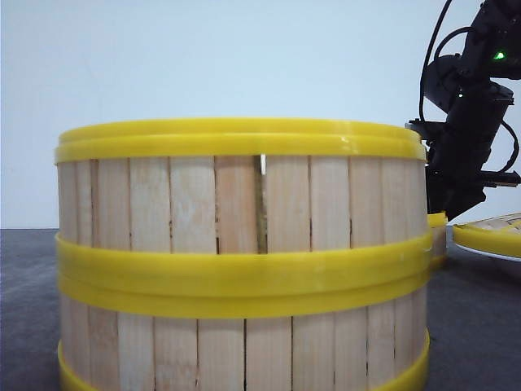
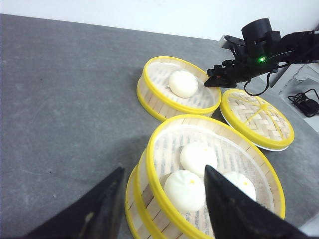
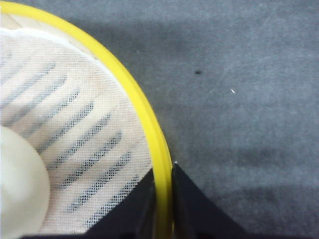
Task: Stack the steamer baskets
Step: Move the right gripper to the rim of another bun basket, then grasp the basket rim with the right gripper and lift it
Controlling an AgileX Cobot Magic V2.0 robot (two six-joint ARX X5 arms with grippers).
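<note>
Bamboo slats and yellow rims fill the front view: two steamer baskets already stand one on the other as a stack (image 1: 242, 261), which I judge to be the first part of the job done. From the left wrist view the upper one holds three white buns (image 2: 199, 174) on a mesh liner.

One more, the third steamer basket (image 2: 177, 89), sits alone on the grey table (image 2: 60, 99) beyond the stack, a single bun (image 2: 183, 83) inside; it has yet to go on top. A woven lid (image 2: 256, 118) lies just beside it.

At its far rim the right gripper (image 3: 163, 199) has its fingers pinched on the yellow edge, one inside, one outside. Over the stack, the left gripper (image 2: 164, 196) hangs with fingers spread, holding nothing.
</note>
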